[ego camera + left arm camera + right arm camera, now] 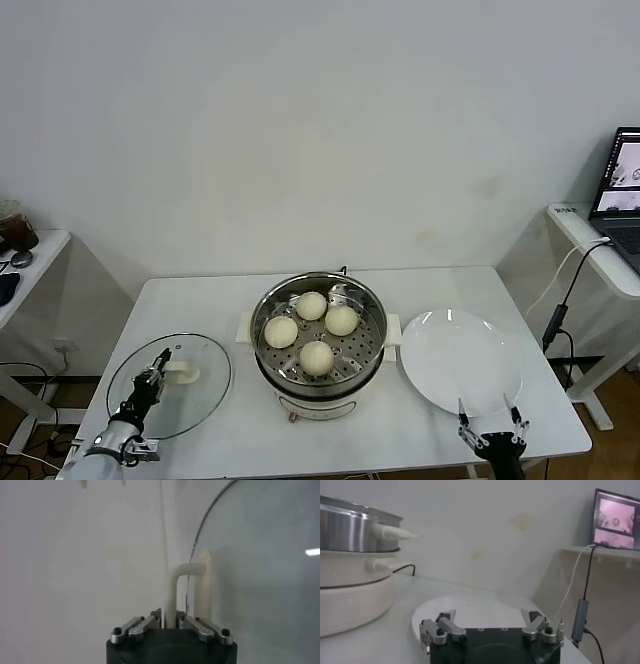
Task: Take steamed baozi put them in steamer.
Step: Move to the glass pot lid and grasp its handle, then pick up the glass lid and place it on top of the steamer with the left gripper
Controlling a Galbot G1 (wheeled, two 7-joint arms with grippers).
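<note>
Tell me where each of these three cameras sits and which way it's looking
Head view: on the robot's head, looking down at the table, steamer holding four baozi; both grippers show at the near edge.
Left wrist view: on the left arm, facing the glass lid; left gripper shut on the lid handle.
Right wrist view: on the right arm, low over the plate, facing the back wall; right gripper open.
Shared: head and right wrist views both show steamer, plate, laptop.
</note>
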